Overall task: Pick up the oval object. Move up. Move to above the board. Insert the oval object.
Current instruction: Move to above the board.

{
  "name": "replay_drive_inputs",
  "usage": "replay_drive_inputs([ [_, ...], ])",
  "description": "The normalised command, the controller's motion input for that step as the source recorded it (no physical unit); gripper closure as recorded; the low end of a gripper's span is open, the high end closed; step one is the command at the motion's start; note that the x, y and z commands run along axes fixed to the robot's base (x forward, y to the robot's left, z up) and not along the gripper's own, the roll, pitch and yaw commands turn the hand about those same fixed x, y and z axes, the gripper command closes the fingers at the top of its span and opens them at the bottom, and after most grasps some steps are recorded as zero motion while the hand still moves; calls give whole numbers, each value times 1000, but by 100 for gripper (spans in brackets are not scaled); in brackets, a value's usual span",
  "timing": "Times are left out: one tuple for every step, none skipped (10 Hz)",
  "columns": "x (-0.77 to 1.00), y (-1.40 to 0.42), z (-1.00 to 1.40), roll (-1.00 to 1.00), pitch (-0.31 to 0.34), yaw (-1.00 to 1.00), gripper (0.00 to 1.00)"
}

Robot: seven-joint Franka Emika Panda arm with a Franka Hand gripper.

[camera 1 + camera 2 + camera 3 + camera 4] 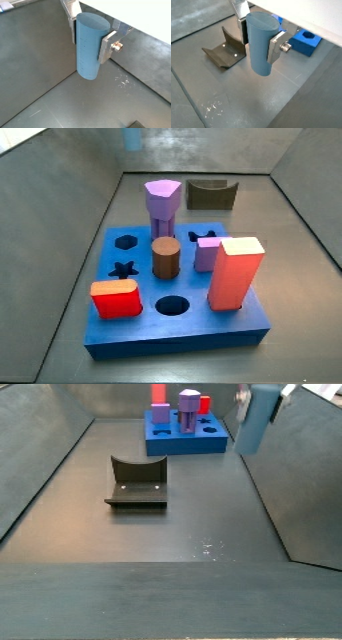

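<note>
Transport is the step I judge in hand: my pincer is clamped on the tall smooth pale blue-grey oval object, held upright clear of the dark matte floor. The thick glossy bright blue board with shaped holes sits well apart. Next I must carry over it and align with the open hole.

- Gripper high beside the board, clamped on the oval peg, clear of the floor.
- Board top crowded: purple column, brown cylinder, red blocks; round hole open.
- Fixture standing mid-floor; bare floor around it.
</note>
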Motion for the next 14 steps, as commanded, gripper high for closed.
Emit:
replay_drive_inputs([
  [43, -59, 1000, 93, 87, 28, 100],
  [37, -55, 1000, 100, 87, 30, 100],
  [24, -46, 977, 108, 88, 33, 100],
  [16, -36, 881, 107, 85, 34, 100],
  [4, -21, 687, 95, 78, 30, 100],
  [0, -15, 539, 95, 76, 30, 100],
  [-1, -15, 390, 98, 77, 32, 100],
  [0, -12, 188, 100, 78, 36, 100],
  [280, -1000, 137, 45, 456, -229, 100],
  [285, -1000, 129, 42, 441, -213, 100],
  [298, -1000, 135, 32, 402, -124, 100],
  [313, -1000, 131, -54, 297, -61, 100],
  [314, -1000, 132, -37, 221, -22, 100],
  [314, -1000, 136, -16, 157, -5, 100],
])
